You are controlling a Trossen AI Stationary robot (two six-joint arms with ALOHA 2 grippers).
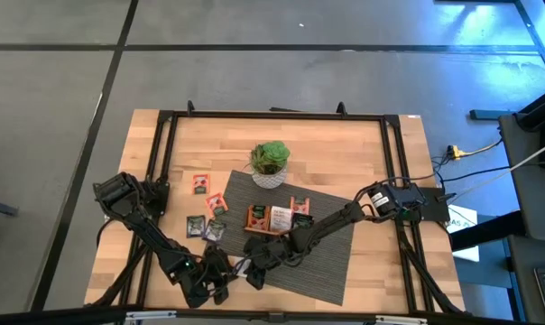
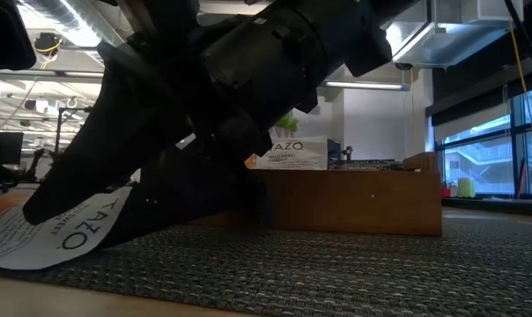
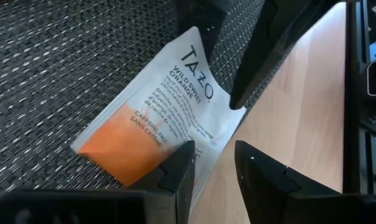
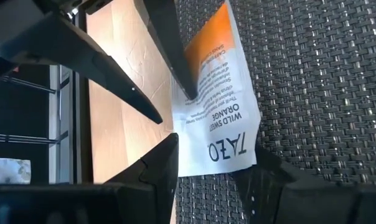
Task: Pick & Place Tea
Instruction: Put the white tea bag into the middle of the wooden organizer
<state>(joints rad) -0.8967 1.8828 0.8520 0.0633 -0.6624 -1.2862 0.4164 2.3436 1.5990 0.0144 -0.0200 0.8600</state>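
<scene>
A white sachet with an orange end (image 3: pixel 163 112) lies tilted, its white end raised, partly on the dark woven mat (image 1: pixel 322 253) and partly on the bare wood by the mat's near left corner. It also shows in the right wrist view (image 4: pixel 219 93) and the low view (image 2: pixel 63 231). My left gripper (image 3: pixel 214 163) is open at the sachet's orange end. My right gripper (image 4: pixel 206 165) is open, with a finger at either side of the sachet's white end. In the high view both grippers meet near the table's near edge, the left one (image 1: pixel 218 282) and the right one (image 1: pixel 253 269). My left gripper has one fingertip (image 4: pixel 183 84) over the sachet's long edge near the orange end, and the other finger over bare wood. I cannot tell whether it touches the sachet. My right gripper's fingers stand at the two corners of the white end (image 4: pixel 228 149). I cannot tell whether they touch it.
A long wooden tray (image 1: pixel 277 219) with sachets stands on the mat, and it shows behind the arms in the low view (image 2: pixel 354 202). A potted plant (image 1: pixel 270 162) stands at the mat's far edge. Several loose sachets (image 1: pixel 205 206) lie on the wood left of the mat.
</scene>
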